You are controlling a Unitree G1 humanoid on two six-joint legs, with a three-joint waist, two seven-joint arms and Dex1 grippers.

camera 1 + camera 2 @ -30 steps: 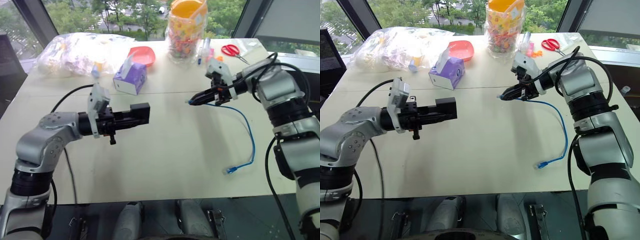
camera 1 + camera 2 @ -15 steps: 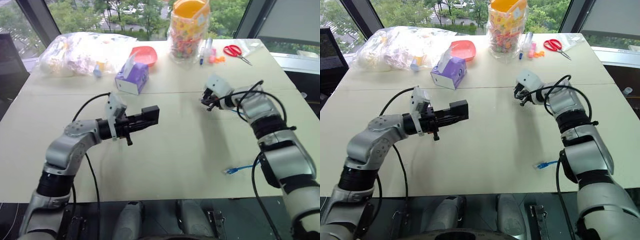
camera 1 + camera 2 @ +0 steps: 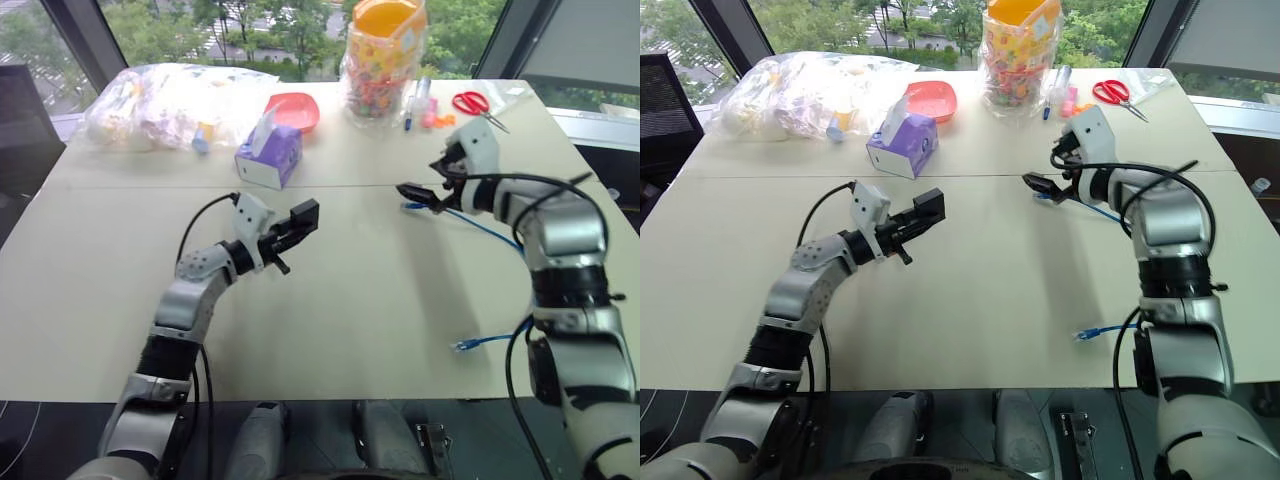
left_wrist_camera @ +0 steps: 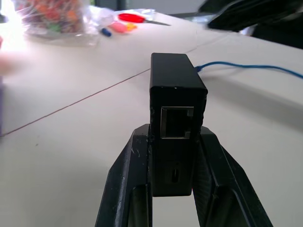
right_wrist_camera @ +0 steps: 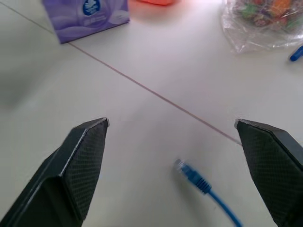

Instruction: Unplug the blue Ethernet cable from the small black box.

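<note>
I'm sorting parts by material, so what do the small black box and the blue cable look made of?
Small black box: likely matte moulded plastic, going by its dull, even faces and crisp port cutout. Blue Ethernet cable: apparently a flexible plastic jacket, smooth and curving loosely; its plug looks translucent.

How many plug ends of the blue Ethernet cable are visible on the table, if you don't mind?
2: one plug lies below the open right gripper, the other near the table's front edge by the right arm.

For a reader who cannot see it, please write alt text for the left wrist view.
Two black gripper fingers clamp a small matte black plastic box, whose square port faces the camera and holds no plug. Behind it, a thin bright blue Ethernet cable lies loose on the pale table.
</note>
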